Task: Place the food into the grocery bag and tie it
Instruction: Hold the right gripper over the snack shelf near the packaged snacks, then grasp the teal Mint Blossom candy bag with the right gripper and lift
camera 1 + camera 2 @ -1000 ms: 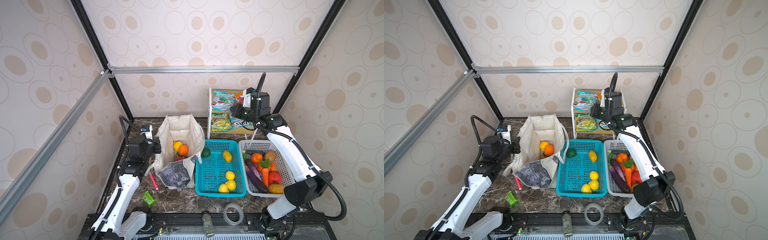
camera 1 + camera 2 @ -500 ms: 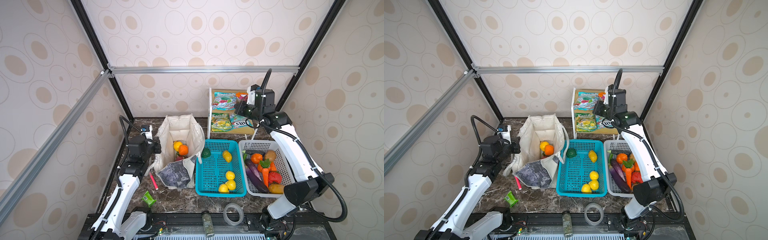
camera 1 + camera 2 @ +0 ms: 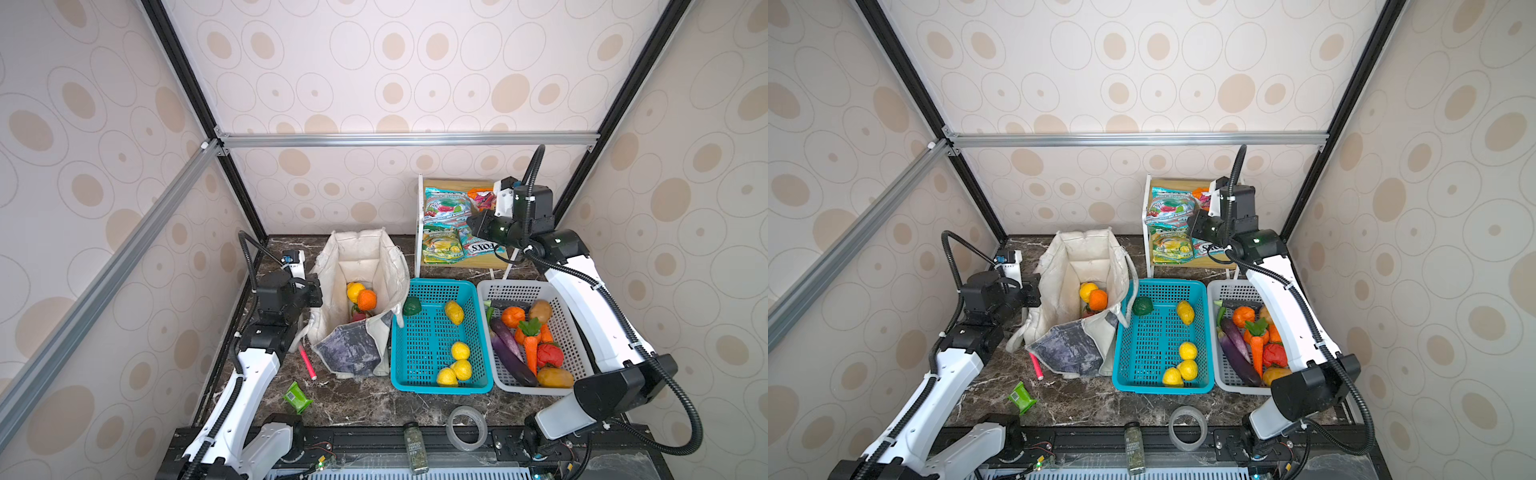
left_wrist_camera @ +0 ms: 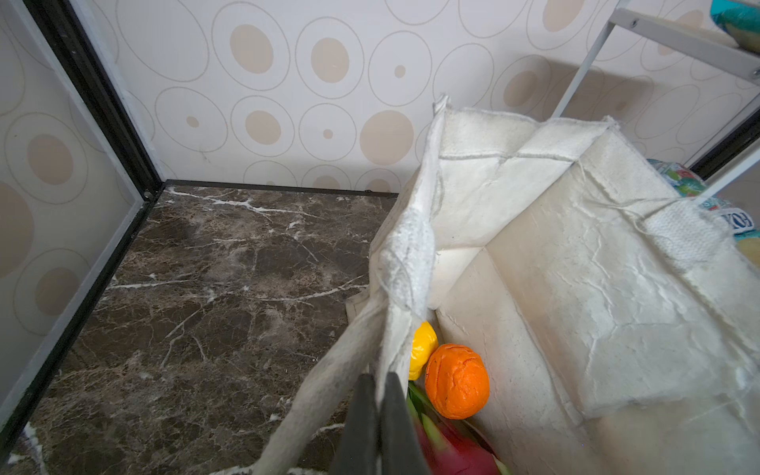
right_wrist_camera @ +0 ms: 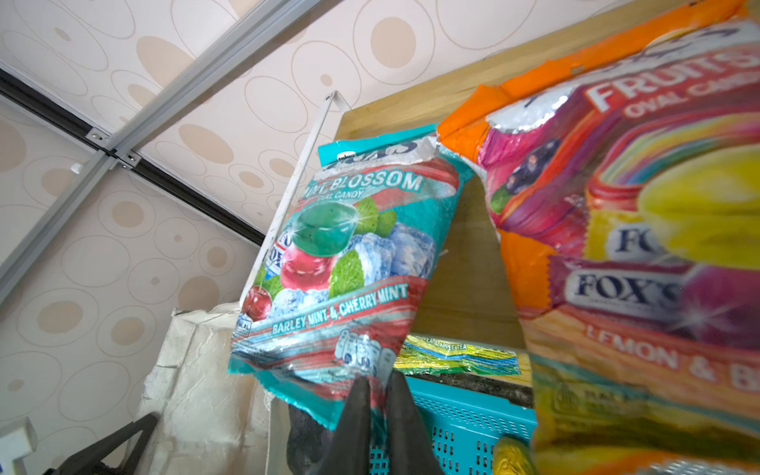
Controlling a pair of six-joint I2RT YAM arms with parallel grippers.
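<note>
The grocery bag [image 3: 365, 257] [image 3: 1084, 253] stands open at the left with an orange [image 3: 366, 300] [image 4: 456, 380], a yellow fruit [image 4: 421, 349] and a pink fruit [image 4: 448, 448] inside. My left gripper [image 3: 316, 291] [image 4: 378, 407] is shut on the bag's near rim. My right gripper [image 3: 469, 223] [image 5: 379, 407] is up at the shelf rack [image 3: 419, 216]. Its jaws stand slightly apart, with the lower edge of the teal mint candy packet [image 3: 446, 207] [image 5: 349, 263] in the gap. An orange fruit candy packet [image 5: 637, 205] lies beside it, close to the right wrist camera.
A teal basket [image 3: 432, 386] holds lemons and a green pepper [image 3: 411, 306]. A white basket [image 3: 540, 286] holds eggplants, a carrot and other vegetables. More candy packets [image 3: 442, 247] lie on the lower shelf. A tape roll [image 3: 466, 428], spice jar [image 3: 415, 446], green wrapper [image 3: 297, 397] and pink stick [image 3: 307, 361] sit near the front.
My right wrist has shifted slightly toward the front and right at the shelf, and its jaws have parted a little. The left arm and the bag have not moved.
</note>
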